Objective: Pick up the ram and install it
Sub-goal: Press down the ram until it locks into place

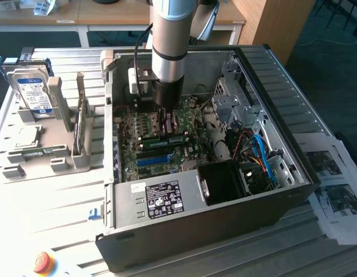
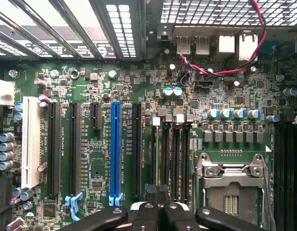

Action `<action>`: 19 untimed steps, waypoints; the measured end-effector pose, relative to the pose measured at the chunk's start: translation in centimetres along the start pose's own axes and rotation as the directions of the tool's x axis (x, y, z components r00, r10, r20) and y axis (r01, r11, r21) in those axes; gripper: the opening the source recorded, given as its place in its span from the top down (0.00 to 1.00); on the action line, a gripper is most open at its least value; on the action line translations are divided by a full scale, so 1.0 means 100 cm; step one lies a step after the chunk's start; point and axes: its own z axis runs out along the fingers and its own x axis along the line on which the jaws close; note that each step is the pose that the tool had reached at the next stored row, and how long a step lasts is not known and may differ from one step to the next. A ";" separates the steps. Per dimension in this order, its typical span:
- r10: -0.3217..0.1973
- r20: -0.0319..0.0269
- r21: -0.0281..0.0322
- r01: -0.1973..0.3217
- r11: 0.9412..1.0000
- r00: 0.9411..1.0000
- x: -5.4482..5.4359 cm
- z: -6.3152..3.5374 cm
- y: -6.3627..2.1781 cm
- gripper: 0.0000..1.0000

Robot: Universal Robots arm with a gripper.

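Exterior view showed the gripper [image 1: 164, 128] lowered inside the open computer case [image 1: 294, 173], its fingers closed tight directly over the ram [image 1: 164, 139], a green stick that stood on edge across the motherboard [image 1: 132, 156] just beyond the blue slot [image 1: 153, 161]. Whether the fingers pinched the ram's top edge or merely pressed on it could not be told. In the wrist view the shut fingertips [image 2: 158, 211] hung above the dark memory slots [image 2: 173, 159] beside the processor socket [image 2: 230, 192]. The ram looked light, stiff and thin (fragile too), best held by its long bare edges, away from chips and contacts.
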 end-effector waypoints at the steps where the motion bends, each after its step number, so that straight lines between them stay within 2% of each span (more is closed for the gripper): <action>1: 0.000 0.000 0.000 0.000 1.000 1.000 0.000 0.0000 0.0000 0.90; 19: 0.000 0.001 0.000 0.000 1.000 1.000 0.000 0.0001 -0.0001 0.90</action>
